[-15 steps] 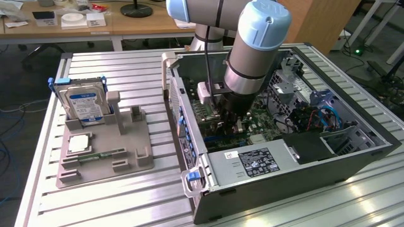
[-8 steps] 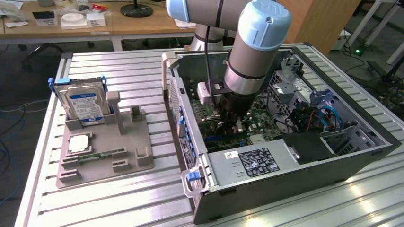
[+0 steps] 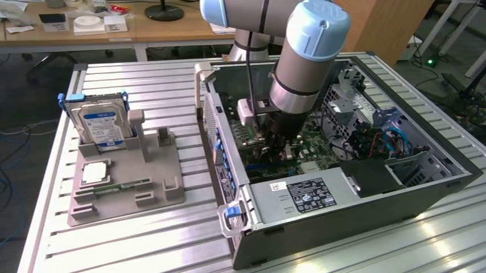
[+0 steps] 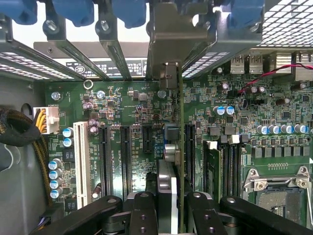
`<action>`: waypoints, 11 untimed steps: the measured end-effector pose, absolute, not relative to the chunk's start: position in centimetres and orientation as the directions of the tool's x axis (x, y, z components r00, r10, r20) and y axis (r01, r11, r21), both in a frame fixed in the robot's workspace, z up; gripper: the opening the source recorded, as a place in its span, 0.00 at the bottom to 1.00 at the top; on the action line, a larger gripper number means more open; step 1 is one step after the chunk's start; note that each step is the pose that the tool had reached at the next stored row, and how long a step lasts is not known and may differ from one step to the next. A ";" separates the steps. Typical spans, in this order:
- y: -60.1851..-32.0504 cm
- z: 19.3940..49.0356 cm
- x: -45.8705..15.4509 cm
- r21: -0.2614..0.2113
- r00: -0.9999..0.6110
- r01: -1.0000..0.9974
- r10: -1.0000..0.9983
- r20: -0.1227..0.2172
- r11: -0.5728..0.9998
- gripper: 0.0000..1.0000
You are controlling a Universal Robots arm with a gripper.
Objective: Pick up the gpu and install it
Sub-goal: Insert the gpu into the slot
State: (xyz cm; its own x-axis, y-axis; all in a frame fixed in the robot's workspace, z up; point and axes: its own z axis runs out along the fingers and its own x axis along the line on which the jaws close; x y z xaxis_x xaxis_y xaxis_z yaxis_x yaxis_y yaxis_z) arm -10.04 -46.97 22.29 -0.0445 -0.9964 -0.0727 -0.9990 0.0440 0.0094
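1. The arm (image 3: pixel 308 62) reaches down into the open computer case (image 3: pixel 425 187).
2. The gripper (image 4: pixel 172 205) is low over the green board (image 4: pixel 122 112) inside the case.
3. Its two black fingers (image 4: pixel 144 210) are closed part way, one on each side of the gpu (image 4: pixel 180 147).
4. The gpu is a thin card held on its edge, so the wrist view sees it as a thin line.
5. The gpu stands between the long black slots (image 4: pixel 124 156) on the board, with its metal bracket (image 4: pixel 176 29) up at the case's back wall.
6. I cannot tell if the card is pushed all the way into a slot.
7. In the exterior view, a grey tray (image 3: pixel 129 187) sits on the table (image 3: pixel 136 239), on the exterior view's left of the case.
8. A hard drive (image 3: pixel 102 125) with a blue label stands up in the tray.
9. A small green stick (image 3: pixel 122 186) stands on its edge in the tray, near its front.
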 end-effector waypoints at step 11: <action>-47.0 22.3 -10.0 0.009 -0.045 -0.999 -0.996 -0.072 0.044 0.28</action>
